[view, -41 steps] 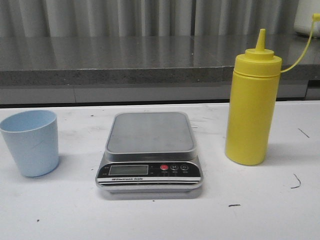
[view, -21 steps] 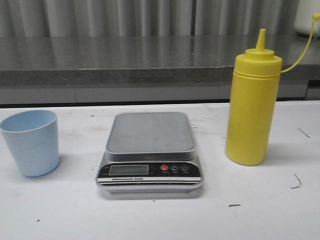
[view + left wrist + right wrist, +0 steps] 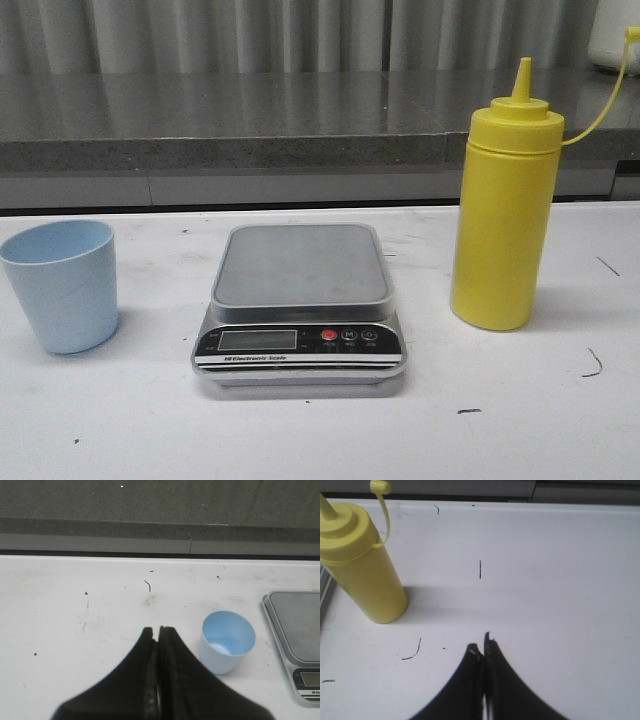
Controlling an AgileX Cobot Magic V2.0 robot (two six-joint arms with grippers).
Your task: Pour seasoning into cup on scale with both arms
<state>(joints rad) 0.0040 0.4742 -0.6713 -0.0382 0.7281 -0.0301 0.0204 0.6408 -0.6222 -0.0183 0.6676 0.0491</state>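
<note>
Nothing of the job looks done yet. The small pale blue plastic cup (image 3: 62, 286) stands on the white counter (image 3: 520, 420), off to the left of the flat silver kitchen scale (image 3: 300, 310) and not touching it. The grey top of the scale is bare, so the cup is not on it. The tall yellow plastic squeeze bottle (image 3: 505, 210) stands upright on the counter to the right of the scale, a little apart from it, with its pointed cap on and its thin tip cover hanging off to the side on a string. The cup looks empty inside in the left wrist view. No arm shows in the front view. The left gripper (image 3: 159, 630) has its jaws pressed together and holds nothing; it hangs high over the counter, still well away from the cup (image 3: 227, 641). The right gripper (image 3: 482, 647) also has its jaws pressed together and holds nothing, and the bottle (image 3: 362, 562) is some way off from it. I think all the steps are still to come: open the jaws, pick up the cup, set it on the scale, grab the bottle, then tip it over the cup.
</note>
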